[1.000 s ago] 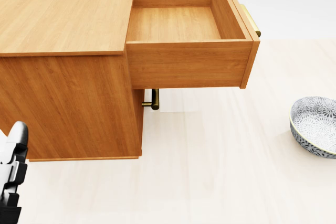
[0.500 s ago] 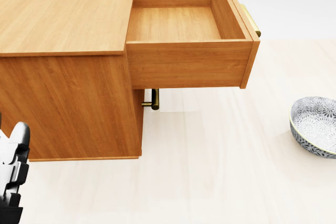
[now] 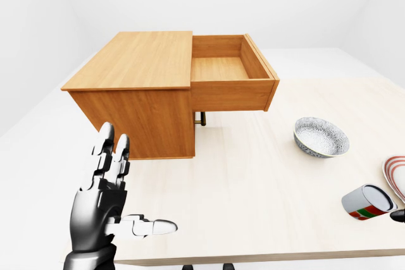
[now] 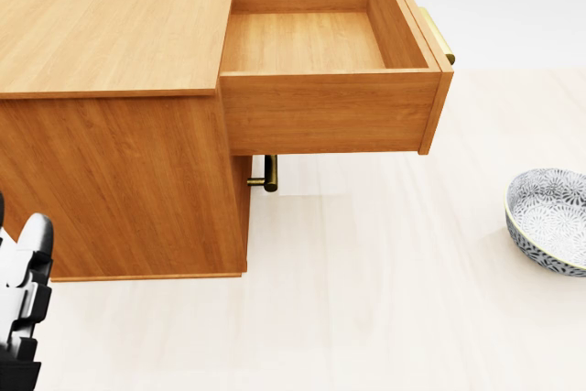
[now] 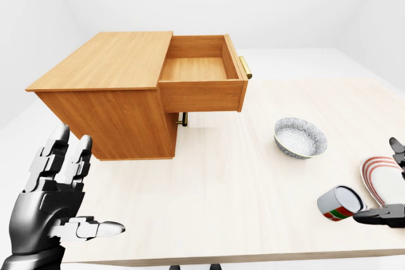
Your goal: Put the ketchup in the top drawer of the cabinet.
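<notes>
The ketchup (image 5: 340, 203) is a short grey container with a red and green label, lying on its side on the table at the lower right; it also shows in the left-eye view (image 3: 368, 201). The wooden cabinet (image 3: 136, 86) stands at the upper left with its top drawer (image 4: 320, 43) pulled out and empty. My right hand (image 5: 378, 183) is open at the right edge, its thumb (image 5: 377, 217) just right of the ketchup, apart from it. My left hand (image 3: 140, 178) is open and empty at the lower left, below the cabinet.
A patterned grey bowl (image 5: 300, 137) sits right of the cabinet. A red-rimmed white plate (image 5: 380, 180) lies at the right edge beside the ketchup. A brass handle (image 4: 269, 172) of a lower drawer shows under the open drawer. The pale table's (image 5: 221, 181) near edge runs along the bottom.
My left hand has shifted very slightly in the head view's lower left corner. The cabinet, drawer and bowl have not moved.
</notes>
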Available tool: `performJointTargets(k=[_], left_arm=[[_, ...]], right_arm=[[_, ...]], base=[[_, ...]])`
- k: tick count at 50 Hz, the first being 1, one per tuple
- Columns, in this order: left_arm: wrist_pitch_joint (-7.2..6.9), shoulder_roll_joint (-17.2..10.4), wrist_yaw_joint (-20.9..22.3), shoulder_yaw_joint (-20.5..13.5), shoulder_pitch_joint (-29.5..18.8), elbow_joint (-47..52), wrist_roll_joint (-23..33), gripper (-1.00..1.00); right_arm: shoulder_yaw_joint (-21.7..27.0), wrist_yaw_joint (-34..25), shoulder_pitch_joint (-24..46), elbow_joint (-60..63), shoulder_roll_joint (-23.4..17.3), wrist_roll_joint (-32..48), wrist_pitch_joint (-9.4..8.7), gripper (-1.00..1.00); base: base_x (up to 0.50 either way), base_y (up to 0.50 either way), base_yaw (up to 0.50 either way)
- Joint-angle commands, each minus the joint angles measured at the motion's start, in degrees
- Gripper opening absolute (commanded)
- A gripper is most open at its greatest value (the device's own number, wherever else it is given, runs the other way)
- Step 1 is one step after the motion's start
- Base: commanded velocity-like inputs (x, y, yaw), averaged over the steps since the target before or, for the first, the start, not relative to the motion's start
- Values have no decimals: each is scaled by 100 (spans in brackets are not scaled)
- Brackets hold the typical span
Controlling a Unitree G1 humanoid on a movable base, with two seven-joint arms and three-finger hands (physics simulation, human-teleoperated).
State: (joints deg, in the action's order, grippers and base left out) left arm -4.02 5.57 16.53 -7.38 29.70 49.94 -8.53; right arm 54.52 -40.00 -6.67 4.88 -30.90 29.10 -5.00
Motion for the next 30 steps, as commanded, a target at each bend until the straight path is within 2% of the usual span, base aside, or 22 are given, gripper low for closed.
performJointTargets(k=[1,15,18,30], left_arm=[[33,-12,-26,38,-5,-39,39,100],[102,-75,-95,129,8,-102,77,100],[79,-84,-102,105,1,-88,53,100],[128,-97,-124,160,17,-126,89,100]], right_arm=[[-130,0,-52,-305,24,-5,0,100],[-434,0,-76,-782,30,181,0,100],[-480,0,-132,-838,59,211,0,100],[-491,0,-158,-957,87,298,0,100]], base=[[0,0,0],[0,0,0],[0,0,0],[0,0,0]])
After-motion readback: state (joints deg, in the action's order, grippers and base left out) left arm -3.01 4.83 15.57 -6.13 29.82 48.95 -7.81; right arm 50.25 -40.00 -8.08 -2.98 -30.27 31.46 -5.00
